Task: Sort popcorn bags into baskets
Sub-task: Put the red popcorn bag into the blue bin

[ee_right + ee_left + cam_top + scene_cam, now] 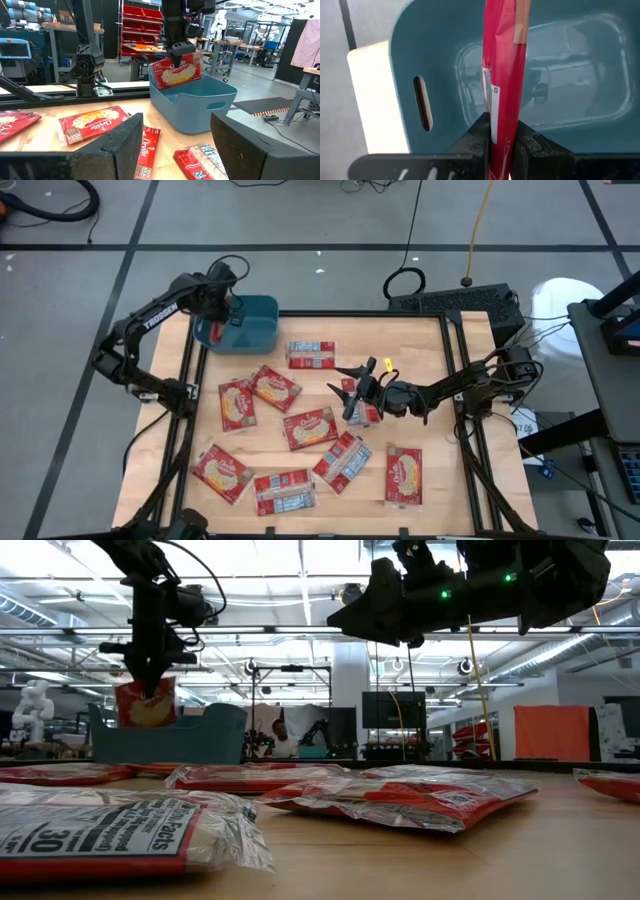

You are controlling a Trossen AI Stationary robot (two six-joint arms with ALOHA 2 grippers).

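The left gripper (pixel 183 47) is clenching a popcorn bag (pixel 176 71) above the teal basket (pixel 192 102) at the counter's far left corner, ready for release. The right gripper (pixel 352 392) is hovering mid-counter, fingers spread and empty.

A teal-blue plastic basket (pixel 252 323) with rounded corners and a slot handle sits at the far left corner of the desk, its floor bare. One red popcorn bag (pixel 176 71) hangs edge-down over the basket's opening, its yellow popcorn picture facing outward. The other popcorn bags lie flat and scattered across the wood: one blue-white face up (pixel 311 355) just beside the basket, two picture-up (pixel 274 387) near the middle left, and several along the near edge (pixel 404 476), some picture-up, some print-up.
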